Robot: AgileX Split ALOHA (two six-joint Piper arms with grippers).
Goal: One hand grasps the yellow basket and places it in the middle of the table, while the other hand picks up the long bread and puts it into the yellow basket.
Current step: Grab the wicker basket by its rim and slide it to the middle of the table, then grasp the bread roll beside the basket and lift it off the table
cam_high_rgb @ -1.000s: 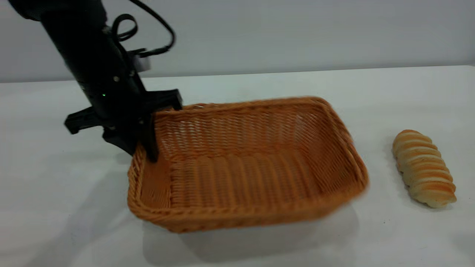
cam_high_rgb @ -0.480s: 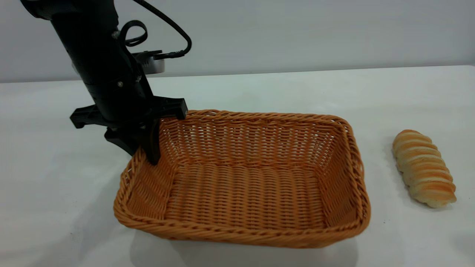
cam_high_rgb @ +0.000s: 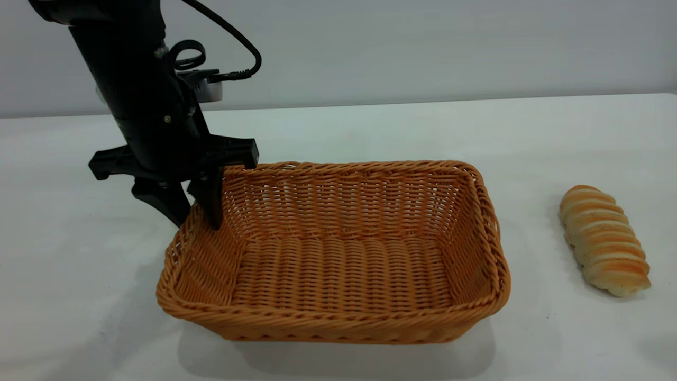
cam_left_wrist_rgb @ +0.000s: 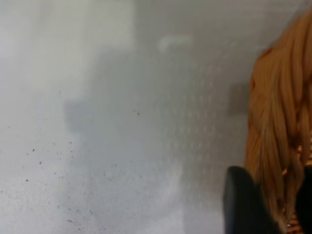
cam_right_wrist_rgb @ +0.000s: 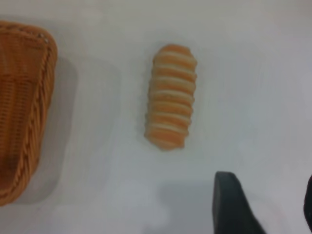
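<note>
Now — left end effector [cam_high_rgb: 193, 214] straddles the yellow basket [cam_high_rgb: 338, 254] rim.
Fingers slightly apart around the wicker — long bread [cam_high_rgb: 604, 239] lies well right on the bench [cam_high_rgb: 370, 127]; right end effector [cam_right_wrist_rgb: 265, 204] open above.

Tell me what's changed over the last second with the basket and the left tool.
The yellow basket was tilted with its right end raised; it now sits flat on the table, shifted slightly left. The left tool, which was clamped on the basket's left rim, has spread its fingers and straddles the rim. The long bread has not moved. The right tool hovers near the bread.
</note>
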